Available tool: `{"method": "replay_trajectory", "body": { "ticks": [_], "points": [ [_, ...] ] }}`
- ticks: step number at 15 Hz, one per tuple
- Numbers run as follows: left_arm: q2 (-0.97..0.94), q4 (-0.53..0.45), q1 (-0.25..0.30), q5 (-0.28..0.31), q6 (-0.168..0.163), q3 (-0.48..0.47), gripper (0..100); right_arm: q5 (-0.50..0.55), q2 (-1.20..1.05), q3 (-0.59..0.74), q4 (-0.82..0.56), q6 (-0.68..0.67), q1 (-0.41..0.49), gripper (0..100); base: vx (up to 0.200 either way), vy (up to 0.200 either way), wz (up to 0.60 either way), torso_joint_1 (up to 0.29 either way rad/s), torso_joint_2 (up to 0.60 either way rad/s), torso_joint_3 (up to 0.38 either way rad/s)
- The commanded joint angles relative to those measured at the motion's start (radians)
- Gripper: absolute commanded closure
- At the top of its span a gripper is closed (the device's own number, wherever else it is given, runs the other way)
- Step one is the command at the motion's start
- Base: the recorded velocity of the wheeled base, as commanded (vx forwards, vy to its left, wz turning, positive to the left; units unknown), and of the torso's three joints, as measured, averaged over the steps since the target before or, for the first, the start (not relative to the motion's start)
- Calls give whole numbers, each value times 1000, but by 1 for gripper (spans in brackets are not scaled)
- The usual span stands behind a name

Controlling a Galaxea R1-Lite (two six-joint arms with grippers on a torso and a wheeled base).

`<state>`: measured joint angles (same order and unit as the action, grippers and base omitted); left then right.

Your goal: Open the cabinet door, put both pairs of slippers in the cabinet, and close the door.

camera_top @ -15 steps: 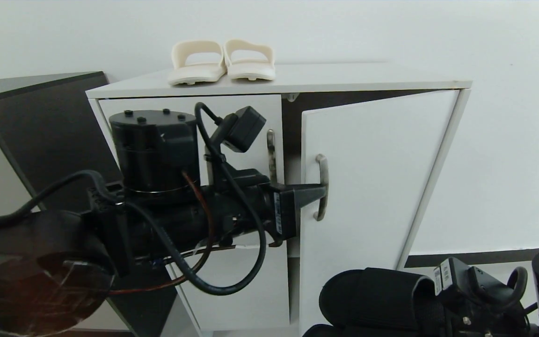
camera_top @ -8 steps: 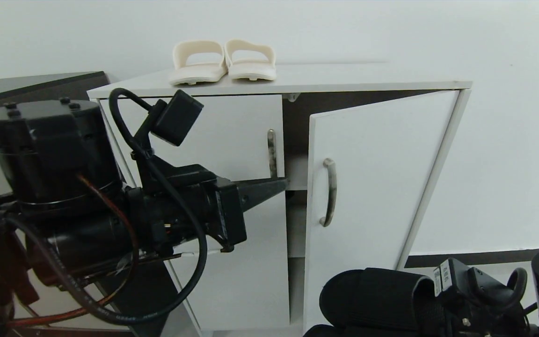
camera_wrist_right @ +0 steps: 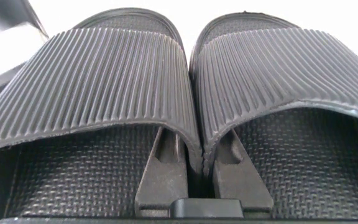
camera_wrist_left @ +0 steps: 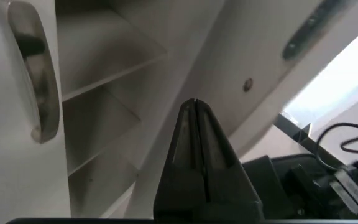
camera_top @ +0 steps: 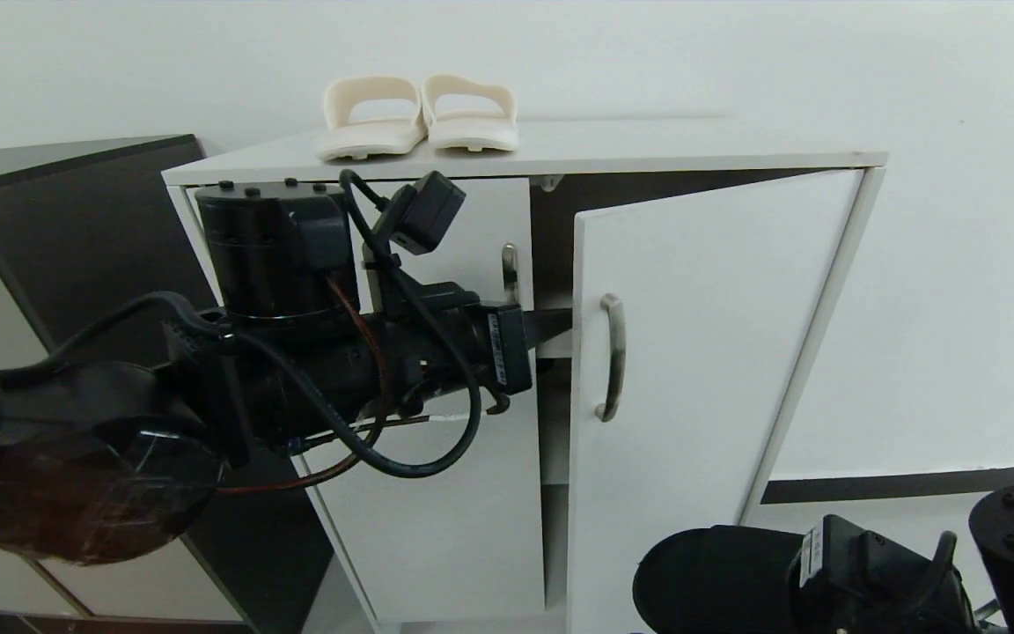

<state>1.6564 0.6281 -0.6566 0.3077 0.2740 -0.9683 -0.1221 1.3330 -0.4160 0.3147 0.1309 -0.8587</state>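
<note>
The white cabinet (camera_top: 648,145) has its right door (camera_top: 701,352) ajar, while its left door (camera_top: 437,493) is closed. My left gripper (camera_top: 555,326) is shut and empty, its tip in the gap at the right door's free edge, left of the door's handle (camera_top: 613,357). In the left wrist view, the shut gripper (camera_wrist_left: 194,109) points at the right door's inner side, right of the shelves (camera_wrist_left: 104,68). A beige pair of slippers (camera_top: 419,114) lies on the cabinet top. Low at the right, my right gripper (camera_wrist_right: 197,165) is shut on the black slippers (camera_wrist_right: 123,81), pinching their adjoining straps; the black slippers (camera_top: 709,577) sit below the open door.
A dark panel (camera_top: 76,229) stands left of the cabinet. A white wall with a dark baseboard (camera_top: 894,484) runs behind and to the right. The left door's handle (camera_top: 509,269) is just above my left gripper.
My left arm left the right door's handle, drew back to the left, then came forward into the gap at the door's edge. The right arm with the black slippers sank lower.
</note>
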Motion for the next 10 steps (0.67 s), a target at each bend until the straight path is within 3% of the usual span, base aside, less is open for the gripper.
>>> {"method": "replay_trajectory", "body": {
  "ticks": [1, 6, 8, 10],
  "points": [
    [59, 21, -1, -1, -1, -13, 100, 2, -5, -14, -2, 1, -10, 100, 0, 0, 0, 0, 0, 0],
    [65, 45, 0, -4, 1, -13, 100, 7, -20, -6, -66, 6, -22, 100, 0, 0, 0, 0, 0, 0],
    [57, 81, -11, -64, -1, 10, 100, 2, -66, 34, -88, 29, -49, 100, -200, 0, 0, 2, 2, 5],
    [5, 145, -83, -99, -1, 76, 100, -11, -101, 63, -86, 52, -77, 100, -200, 0, 0, 2, 2, 0]
  ]
}}
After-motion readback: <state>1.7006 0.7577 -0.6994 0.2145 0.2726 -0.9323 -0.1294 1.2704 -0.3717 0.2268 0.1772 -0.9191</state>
